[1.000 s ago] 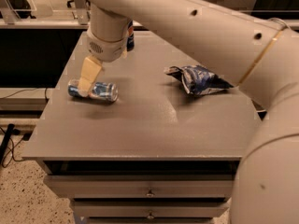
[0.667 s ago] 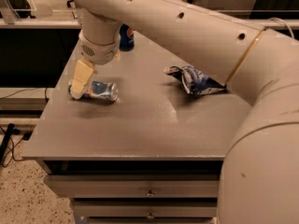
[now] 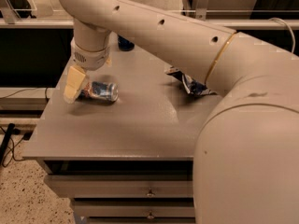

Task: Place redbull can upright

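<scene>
Your redbull can (image 3: pixel 100 91) lies flat nr the desk (image 3: pixel 140 134) left edge, tool (image 3: pixel 75 88) at its end, open/shut can't tell; square the hold, tip slowly onto its base.

Cream arm (image 3: pixel 154 31), gold band (image 3: pixel 217 62); tan hand (image 3: pixel 77 85) over table (image 3: pixel 117 134).

Redbull can (image 3: pixel 102 90) glossy metal; table (image 3: pixel 140 129) matt; hand (image 3: pixel 74 88) smooth plastic, at can's end.

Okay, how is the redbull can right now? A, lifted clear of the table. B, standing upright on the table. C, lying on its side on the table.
C: the redbull can lies on its side on the table, with the gripper at one end of it.
</scene>
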